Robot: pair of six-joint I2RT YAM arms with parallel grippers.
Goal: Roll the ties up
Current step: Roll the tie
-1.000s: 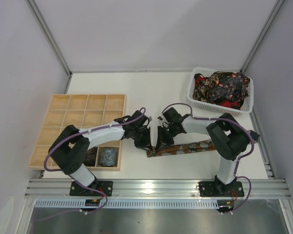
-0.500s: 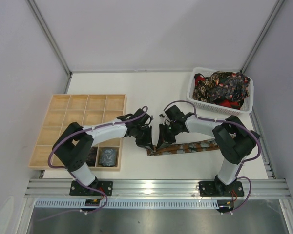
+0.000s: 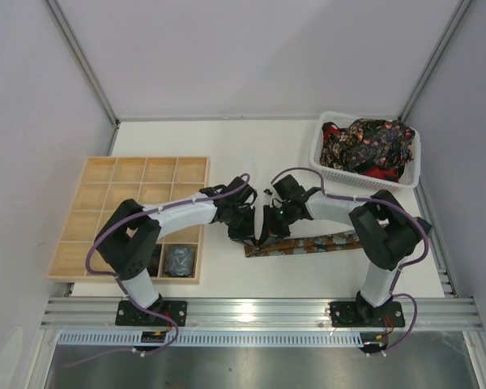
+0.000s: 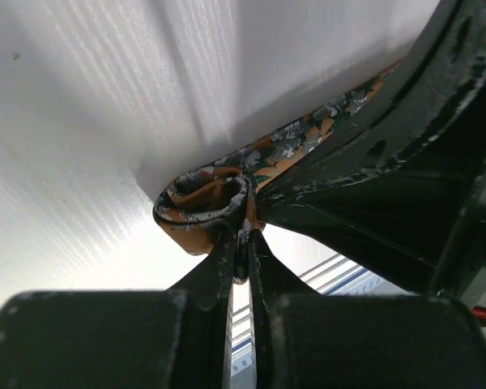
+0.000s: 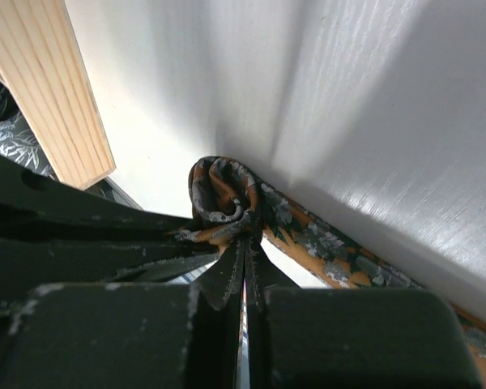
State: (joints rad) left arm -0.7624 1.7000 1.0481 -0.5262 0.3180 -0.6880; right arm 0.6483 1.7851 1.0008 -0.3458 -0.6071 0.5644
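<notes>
A tie (image 3: 308,244) lies flat on the table (image 3: 251,154) close to its near edge, about midway along it, between the wooden tray (image 3: 146,158) and the right arm's base. Its long axis runs nearly parallel to that near edge, slanting slightly away toward the right. The started coil (image 4: 202,203) is at the left end, nearest the tray's near right corner; the unrolled tail points toward the right edge and passes under the right arm. The left gripper (image 3: 251,236) and the right gripper (image 3: 266,236) meet at this coil from opposite sides, each pressed together on the fabric. In the wrist views the fingers are seen pinching the coil's inner fold, with no gap left between them beyond the cloth. The step in hand is judged to be the rolling itself, only a turn or so done. It would be done well if both pinches were turned together about the coil's own axis and carried straight along the tie, so that the edges stack evenly. Tension should be kept light but constant, or the loose core may be flattened or let slip. More ties (image 3: 368,146) are heaped in the basket (image 3: 364,182) at the far right corner, and rolled ones (image 3: 178,259) sit in the tray's near compartments.
</notes>
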